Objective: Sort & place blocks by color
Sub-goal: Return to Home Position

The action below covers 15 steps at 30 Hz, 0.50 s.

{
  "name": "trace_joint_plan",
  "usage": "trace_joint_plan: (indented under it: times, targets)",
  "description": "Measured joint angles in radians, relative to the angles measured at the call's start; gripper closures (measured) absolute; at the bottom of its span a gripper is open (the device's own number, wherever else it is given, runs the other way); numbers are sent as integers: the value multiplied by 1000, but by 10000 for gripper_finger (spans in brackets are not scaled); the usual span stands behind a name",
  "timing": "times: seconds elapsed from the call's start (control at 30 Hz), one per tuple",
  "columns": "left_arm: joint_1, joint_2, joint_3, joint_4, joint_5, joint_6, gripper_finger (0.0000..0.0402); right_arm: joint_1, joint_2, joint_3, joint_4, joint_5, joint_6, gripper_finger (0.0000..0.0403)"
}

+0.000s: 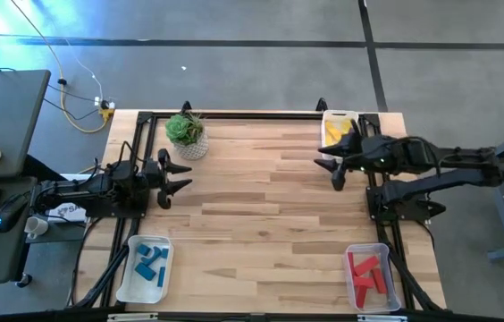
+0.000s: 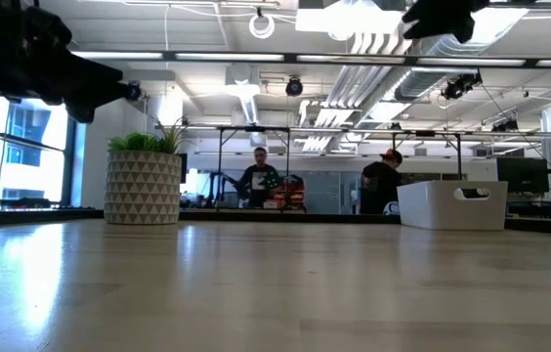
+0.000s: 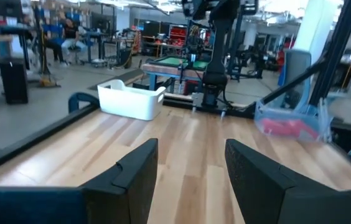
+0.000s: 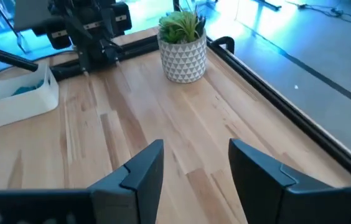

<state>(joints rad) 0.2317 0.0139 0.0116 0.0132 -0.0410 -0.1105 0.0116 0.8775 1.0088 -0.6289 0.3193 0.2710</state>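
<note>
The blocks lie sorted in three trays. Blue blocks (image 1: 151, 263) fill the white tray at the near left corner. Red blocks (image 1: 368, 273) sit in the clear tray at the near right. Yellow blocks (image 1: 341, 131) lie in the white tray at the far right corner. My left gripper (image 1: 177, 176) hovers open over the table's left side, empty; its fingers (image 3: 191, 174) frame bare wood. My right gripper (image 1: 334, 168) is open too, just near of the yellow tray, holding nothing, with bare wood below (image 4: 195, 174).
A small potted green plant (image 1: 186, 131) in a white patterned pot stands at the far left of the table. A black frame rail (image 1: 252, 114) borders the table's far edge. People stand in the room beyond the table (image 2: 258, 182).
</note>
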Motion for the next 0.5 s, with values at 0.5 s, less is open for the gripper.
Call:
trace_joint_plan:
  times: [0.5]
  targets:
    - [0,0,0,0,0,114,227,0,-379,-572,429,-153,98,236]
